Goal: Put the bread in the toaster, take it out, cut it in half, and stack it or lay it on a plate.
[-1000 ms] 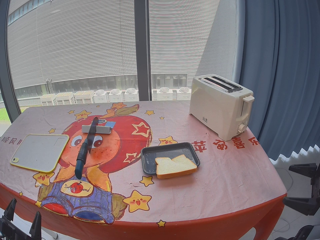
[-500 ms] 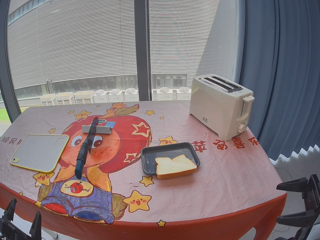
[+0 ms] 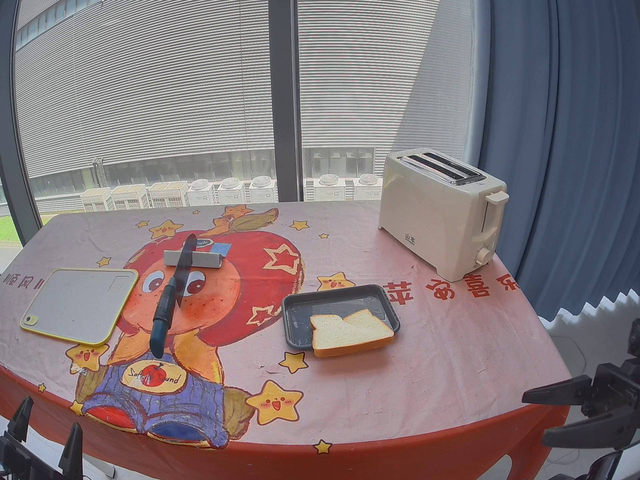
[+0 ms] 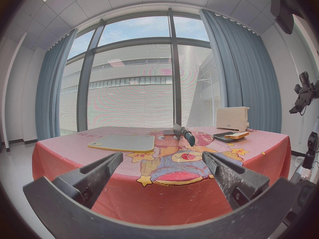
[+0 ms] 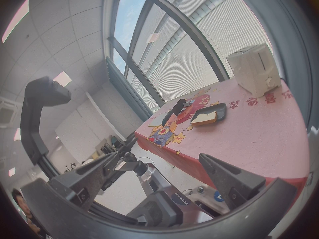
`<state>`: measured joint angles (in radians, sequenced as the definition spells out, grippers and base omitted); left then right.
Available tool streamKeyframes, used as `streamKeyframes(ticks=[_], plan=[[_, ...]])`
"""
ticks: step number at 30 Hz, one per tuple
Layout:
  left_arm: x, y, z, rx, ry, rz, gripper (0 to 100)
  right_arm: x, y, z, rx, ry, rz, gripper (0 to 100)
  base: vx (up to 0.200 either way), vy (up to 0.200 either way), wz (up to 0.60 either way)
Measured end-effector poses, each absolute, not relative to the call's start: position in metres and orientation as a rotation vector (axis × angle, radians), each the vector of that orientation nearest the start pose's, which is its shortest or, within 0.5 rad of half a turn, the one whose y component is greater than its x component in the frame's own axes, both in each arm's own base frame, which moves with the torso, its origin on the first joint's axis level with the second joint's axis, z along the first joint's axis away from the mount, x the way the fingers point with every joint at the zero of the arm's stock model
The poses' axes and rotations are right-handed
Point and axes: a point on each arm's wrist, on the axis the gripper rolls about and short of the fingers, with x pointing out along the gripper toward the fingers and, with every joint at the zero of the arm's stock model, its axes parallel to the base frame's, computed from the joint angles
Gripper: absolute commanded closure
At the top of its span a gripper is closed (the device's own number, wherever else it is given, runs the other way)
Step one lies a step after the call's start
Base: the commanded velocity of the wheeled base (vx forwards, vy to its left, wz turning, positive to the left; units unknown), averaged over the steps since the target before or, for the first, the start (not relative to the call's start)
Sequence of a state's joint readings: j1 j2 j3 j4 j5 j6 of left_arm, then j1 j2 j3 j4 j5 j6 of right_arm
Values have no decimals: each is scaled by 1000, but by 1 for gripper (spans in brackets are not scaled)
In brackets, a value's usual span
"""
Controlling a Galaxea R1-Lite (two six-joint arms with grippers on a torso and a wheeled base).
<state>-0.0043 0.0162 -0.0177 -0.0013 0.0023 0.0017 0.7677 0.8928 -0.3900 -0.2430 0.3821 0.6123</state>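
Head view: bread point(image 3: 350, 333) is laid over near edge of dark tray point(image 3: 333, 296), just front-left of toaster point(image 3: 440, 211). R gripper point(image 3: 533, 420) is held off the table, well in front of toaster, wide open, empty. L gripper point(image 3: 51, 416): far left of toaster, open, empty.
L wrist view: fingers point(image 4: 89, 180) seen spread, nothing held.
R wrist view: jaws spread, empty; bread seen near toaster.
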Motion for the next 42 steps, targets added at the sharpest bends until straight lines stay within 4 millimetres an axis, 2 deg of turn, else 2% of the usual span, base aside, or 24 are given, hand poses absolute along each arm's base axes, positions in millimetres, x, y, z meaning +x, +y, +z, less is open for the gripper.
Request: streamKeyframes(ticks=[17,25,42], plan=[[-23,0,81,2,-3,-2,0,109,124,181,931,860,942,0,0,0,0],[-23,0,81,2,-3,-2,0,119,135,171,983,1005,931,0,0,0,0],[-23,0,81,2,-3,-2,0,151,158,163,1081,1111,811,0,0,0,0]])
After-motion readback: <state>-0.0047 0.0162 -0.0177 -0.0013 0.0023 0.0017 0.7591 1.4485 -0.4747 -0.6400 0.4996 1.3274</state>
